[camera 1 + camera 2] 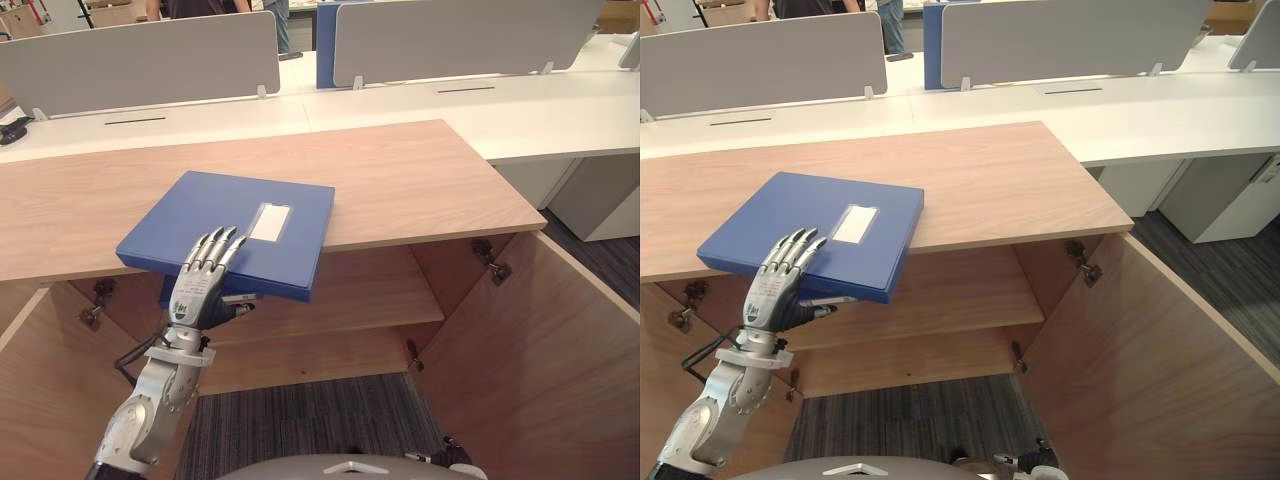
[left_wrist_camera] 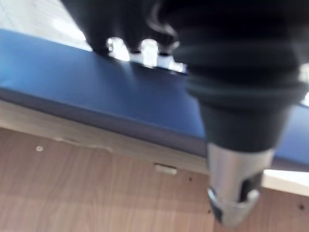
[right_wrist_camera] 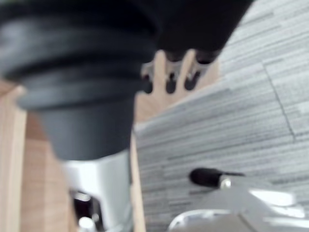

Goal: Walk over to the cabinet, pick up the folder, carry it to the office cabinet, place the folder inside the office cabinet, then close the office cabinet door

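The blue folder [image 1: 235, 225] lies flat on the wooden tabletop [image 1: 420, 180] of the cabinet, turned at an angle. Its near corner juts out past the tabletop's front edge. A white label [image 1: 270, 222] sits on its cover, just beyond the fingertips of the left hand [image 1: 200, 285].

The left hand comes up from below and in front of the cabinet. Its fingers [image 1: 218, 248] are laid straight and close together on the folder's cover. Its thumb [image 1: 240, 300] reaches under the overhanging edge, so the folder's near edge is between them but not yet clasped. In the left wrist view the blue edge [image 2: 96, 92] runs just above the pale wood of the cabinet.

Directly beneath the hand the cabinet stands open, with a wooden shelf [image 1: 370, 290] inside. One door [image 1: 540, 340] is swung out far to the hand's right and another [image 1: 40, 390] to its left. Metal hinges [image 1: 492, 262] show at the top of the opening. Striped grey carpet [image 1: 310, 420] covers the floor below the hand.

Beyond the folder, well past the fingers, white desks [image 1: 480, 110] carry grey divider panels [image 1: 140, 55].

The right hand [image 3: 87, 58] hangs low over the carpet beside a door's edge. I cannot tell whether it is open or closed.
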`<state>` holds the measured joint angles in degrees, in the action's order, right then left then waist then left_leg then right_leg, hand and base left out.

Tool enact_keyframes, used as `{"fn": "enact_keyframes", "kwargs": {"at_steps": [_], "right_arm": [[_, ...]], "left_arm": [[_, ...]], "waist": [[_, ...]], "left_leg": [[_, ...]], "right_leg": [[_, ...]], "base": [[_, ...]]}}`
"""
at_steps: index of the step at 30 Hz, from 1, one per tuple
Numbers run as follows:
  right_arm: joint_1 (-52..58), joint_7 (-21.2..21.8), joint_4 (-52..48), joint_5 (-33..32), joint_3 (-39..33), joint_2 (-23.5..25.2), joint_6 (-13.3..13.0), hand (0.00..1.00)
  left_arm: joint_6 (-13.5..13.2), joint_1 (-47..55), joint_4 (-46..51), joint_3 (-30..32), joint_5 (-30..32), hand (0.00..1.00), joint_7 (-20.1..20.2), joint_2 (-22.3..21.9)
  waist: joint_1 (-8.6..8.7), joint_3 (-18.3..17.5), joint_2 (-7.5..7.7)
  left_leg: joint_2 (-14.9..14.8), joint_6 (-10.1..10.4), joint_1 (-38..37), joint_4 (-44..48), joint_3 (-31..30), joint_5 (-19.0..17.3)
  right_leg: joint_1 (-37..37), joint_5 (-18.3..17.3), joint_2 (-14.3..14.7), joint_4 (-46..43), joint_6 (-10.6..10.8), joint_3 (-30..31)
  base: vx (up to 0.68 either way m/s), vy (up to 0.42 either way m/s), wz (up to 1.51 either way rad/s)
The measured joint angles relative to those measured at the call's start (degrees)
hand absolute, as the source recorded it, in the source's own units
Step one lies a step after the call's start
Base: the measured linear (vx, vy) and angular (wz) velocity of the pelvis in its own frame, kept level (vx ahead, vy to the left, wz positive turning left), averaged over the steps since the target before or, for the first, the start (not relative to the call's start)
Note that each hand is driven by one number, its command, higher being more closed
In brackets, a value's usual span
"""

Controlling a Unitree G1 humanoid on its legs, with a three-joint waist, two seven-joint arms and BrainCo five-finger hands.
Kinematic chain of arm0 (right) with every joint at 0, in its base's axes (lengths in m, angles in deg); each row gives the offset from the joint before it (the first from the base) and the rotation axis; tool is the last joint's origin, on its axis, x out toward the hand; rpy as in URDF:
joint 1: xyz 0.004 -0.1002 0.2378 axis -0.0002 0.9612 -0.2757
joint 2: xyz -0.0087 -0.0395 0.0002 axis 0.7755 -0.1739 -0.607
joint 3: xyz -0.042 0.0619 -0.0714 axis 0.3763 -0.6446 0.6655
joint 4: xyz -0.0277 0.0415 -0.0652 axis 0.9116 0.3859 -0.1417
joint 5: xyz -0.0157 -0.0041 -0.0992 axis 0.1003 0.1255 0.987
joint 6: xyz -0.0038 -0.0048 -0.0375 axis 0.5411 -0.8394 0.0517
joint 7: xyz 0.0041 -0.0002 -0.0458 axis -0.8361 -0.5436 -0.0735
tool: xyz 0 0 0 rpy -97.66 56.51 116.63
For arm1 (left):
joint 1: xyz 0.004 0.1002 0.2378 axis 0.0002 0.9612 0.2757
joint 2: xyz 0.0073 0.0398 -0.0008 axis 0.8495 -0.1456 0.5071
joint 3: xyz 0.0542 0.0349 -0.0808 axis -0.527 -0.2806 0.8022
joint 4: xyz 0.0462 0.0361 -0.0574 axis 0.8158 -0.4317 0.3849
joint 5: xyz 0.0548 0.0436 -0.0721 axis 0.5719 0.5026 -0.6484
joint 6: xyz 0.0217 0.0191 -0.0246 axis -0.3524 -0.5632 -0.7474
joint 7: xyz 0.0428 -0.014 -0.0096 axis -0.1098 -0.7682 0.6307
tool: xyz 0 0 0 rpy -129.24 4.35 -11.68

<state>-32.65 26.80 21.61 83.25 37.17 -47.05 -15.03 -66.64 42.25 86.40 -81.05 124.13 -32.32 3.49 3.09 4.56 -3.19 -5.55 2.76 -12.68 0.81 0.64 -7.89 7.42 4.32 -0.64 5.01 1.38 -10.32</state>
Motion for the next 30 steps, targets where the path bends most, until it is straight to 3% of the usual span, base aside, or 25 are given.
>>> {"fn": "enact_keyframes", "kwargs": {"at_steps": [5, 6, 27, 30], "right_arm": [[0.0, 0.0, 0.0, 0.0, -0.4, 0.1, 0.0, 0.0], [0.1, 0.0, 0.0, 0.0, -0.4, 0.1, 0.1, 0.0], [0.0, 0.0, 0.6, -1.2, -1.7, 0.8, 1.1, 0.0], [0.0, -0.3, 0.6, -1.2, -1.7, 0.8, 1.1, 0.0]], "left_arm": [[0.9, -0.2, -0.2, 0.0, 1.4, 0.0, -0.5, -1.2], [0.9, -0.2, -0.3, 0.0, 1.8, 1.0, -0.8, -1.5], [1.1, -5.2, -1.2, 0.0, 1.6, 1.0, -3.3, -3.3], [1.1, -4.6, 1.4, 0.6, -0.8, 1.0, -3.7, -3.7]], "waist": [[0.25, 0.0, 0.05], [0.27, 0.0, 0.05], [0.73, -0.3, 0.53], [0.69, -0.3, 0.6]], "left_leg": [[0.0, 0.0, 0.1, 0.0, 0.3, 0.0], [0.0, 0.0, 0.1, 0.0, 0.3, 0.0], [0.0, 0.0, 0.4, 0.0, 0.3, 0.0], [0.0, 0.0, 0.5, 0.0, 0.3, 0.0]], "right_leg": [[-0.2, 0.0, 0.0, 0.0, 0.0, 0.2], [-0.3, 0.0, 0.0, 0.0, 0.1, 0.2], [-0.7, 0.0, -0.1, 0.0, 0.1, 0.1], [-0.7, 0.0, -0.1, 0.0, 0.1, 0.1]], "base": [[0.0, 0.009, -0.01], [0.0, 0.0, 0.0], [0.0, 0.0, 0.0], [0.0, 0.0, 0.0]]}}
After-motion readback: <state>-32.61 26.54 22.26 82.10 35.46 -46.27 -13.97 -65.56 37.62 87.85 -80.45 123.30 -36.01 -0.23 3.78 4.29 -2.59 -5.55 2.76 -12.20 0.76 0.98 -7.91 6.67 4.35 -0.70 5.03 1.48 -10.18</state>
